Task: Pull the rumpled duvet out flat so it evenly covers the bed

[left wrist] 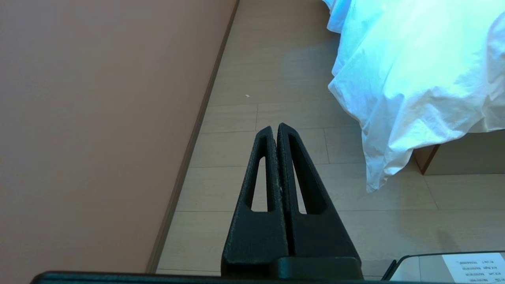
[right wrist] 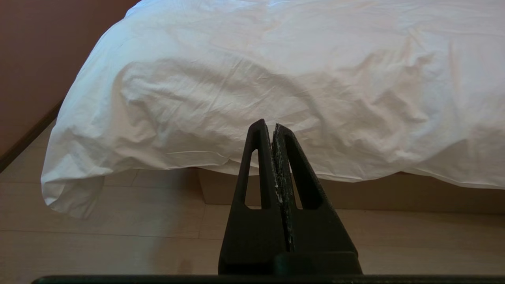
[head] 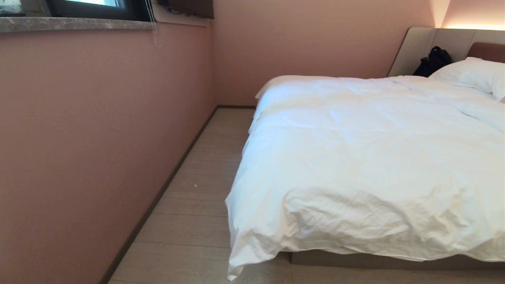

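Across the right of the head view: the wide low bed (head: 378, 260) with a taupe plinth base and a beige padded headboard carrying a brown panel. Over it lies the rumpled duvet (head: 367, 157), a thick puffy white cover with soft creases; its near left corner droops over the foot of the bed to the floor, and the plinth shows under its front hem. At the head end: a plump white pillow (head: 473, 73) and a black bag (head: 434, 61) against the headboard. Beside the bed: pale wood-plank floor (head: 197, 221), dusty-pink wall (head: 98, 138), grey stone windowsill (head: 75, 23). Left gripper (left wrist: 275, 127): black fingers pressed together, empty, over the floor, apart from the hanging corner. Right gripper (right wrist: 267, 125): likewise closed and empty, facing the duvet's front edge.
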Motion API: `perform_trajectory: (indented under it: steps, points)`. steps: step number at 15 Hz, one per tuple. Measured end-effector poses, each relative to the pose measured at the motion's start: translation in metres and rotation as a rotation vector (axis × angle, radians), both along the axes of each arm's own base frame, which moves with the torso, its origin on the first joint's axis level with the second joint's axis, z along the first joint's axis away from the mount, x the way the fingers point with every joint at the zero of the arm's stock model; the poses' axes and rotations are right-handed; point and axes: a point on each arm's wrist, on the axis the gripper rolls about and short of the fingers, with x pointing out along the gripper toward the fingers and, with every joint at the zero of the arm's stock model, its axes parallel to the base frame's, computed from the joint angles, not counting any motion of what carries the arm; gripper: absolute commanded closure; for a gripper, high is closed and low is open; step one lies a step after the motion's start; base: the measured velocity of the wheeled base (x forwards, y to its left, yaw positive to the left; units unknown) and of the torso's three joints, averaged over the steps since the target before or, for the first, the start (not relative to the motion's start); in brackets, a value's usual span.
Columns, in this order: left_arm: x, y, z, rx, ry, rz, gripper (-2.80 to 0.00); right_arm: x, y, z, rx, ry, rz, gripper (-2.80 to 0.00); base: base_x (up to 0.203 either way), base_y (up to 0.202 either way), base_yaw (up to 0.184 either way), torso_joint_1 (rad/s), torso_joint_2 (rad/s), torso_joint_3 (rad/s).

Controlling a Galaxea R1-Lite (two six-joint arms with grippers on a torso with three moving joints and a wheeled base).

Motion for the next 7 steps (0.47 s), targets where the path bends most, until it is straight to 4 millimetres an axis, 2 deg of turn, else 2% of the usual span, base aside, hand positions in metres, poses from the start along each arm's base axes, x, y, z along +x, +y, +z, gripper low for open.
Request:
perform_trajectory:
  steps: [7]
  points:
    - [0.0000, 0.0000, 0.0000, 0.000, 0.000, 0.000, 0.00, 0.0000, 0.0000, 0.0000, 0.002, 0.000, 0.002, 0.00, 0.000, 0.000, 0.000, 0.000, 0.00, 0.000]
